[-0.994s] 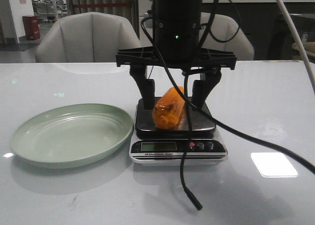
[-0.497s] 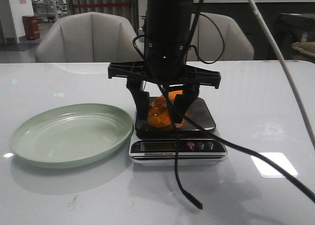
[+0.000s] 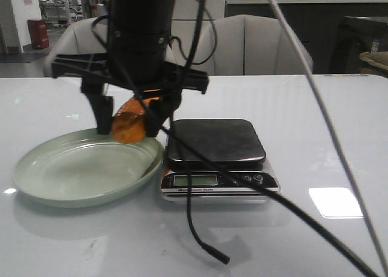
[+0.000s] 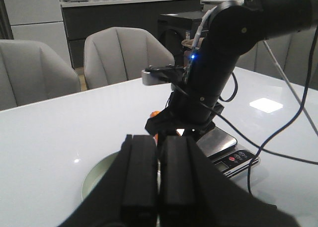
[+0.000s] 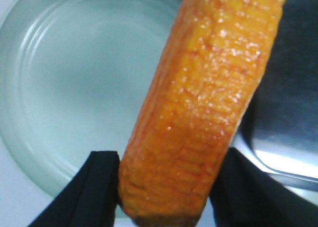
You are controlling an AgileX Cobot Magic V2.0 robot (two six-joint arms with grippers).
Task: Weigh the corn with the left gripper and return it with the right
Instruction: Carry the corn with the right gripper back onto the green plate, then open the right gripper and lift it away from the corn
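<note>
Corn (image 3: 128, 125) clamped in right pincer (image 3: 127, 126); above plate (image 3: 54, 192)

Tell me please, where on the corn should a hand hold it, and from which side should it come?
Grip the corn across its width, from above, with one finger on each long side, as the right hand does over the plate. The cob is long and round, so only its narrow width fits between the fingers. Holding nearer the middle would probably balance better.
</note>
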